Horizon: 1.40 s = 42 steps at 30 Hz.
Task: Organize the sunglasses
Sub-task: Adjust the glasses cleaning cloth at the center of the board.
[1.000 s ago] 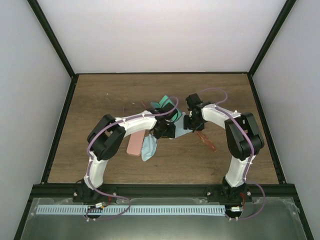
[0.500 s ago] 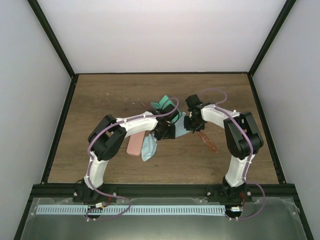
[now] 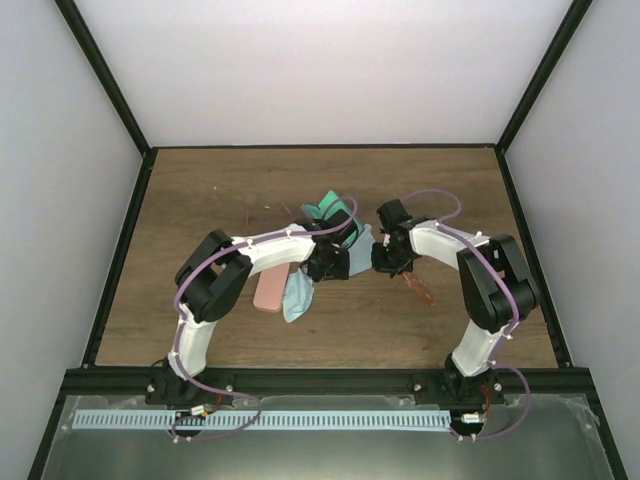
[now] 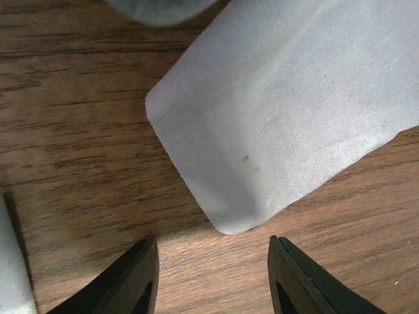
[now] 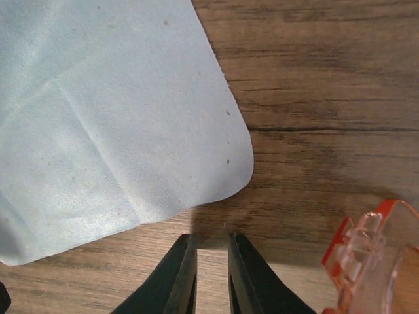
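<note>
The orange-red sunglasses point(image 3: 418, 288) lie on the wood to the right of my right gripper point(image 3: 385, 262). A corner of them shows in the right wrist view point(image 5: 373, 255). That gripper's jaws stand a narrow gap apart with nothing between them point(image 5: 211, 275), just short of the edge of a light blue cloth point(image 5: 111, 124). My left gripper point(image 3: 328, 262) is open and empty point(image 4: 213, 275), close above the wood, facing the rounded corner of the same cloth. Thin wire-like shapes point(image 3: 262, 214), perhaps the other pair, lie far left of centre.
A pink case point(image 3: 270, 288) and a second light blue cloth point(image 3: 297, 296) lie under the left forearm. A teal-green item point(image 3: 330, 210) sits behind the left gripper. The two grippers are close together over the table's middle. Black frame posts border the table point(image 3: 200, 330).
My right gripper has moved toward the near side, off the light blue cloth and closer to the orange-red sunglasses. The left arm has stayed in place.
</note>
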Each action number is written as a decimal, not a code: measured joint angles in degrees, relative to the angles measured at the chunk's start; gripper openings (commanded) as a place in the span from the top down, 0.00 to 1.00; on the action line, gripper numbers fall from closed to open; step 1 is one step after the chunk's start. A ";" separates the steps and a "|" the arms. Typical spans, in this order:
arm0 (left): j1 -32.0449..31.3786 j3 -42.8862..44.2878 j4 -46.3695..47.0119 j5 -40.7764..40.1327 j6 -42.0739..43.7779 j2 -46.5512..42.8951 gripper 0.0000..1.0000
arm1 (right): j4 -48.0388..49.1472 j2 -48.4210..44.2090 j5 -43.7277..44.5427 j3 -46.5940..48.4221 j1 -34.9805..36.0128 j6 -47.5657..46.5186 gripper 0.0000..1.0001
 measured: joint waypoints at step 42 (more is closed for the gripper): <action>0.00 0.37 0.02 0.35 -3.26 0.22 0.57 | 2.56 0.48 -4.37 -0.57 -1.79 2.08 0.99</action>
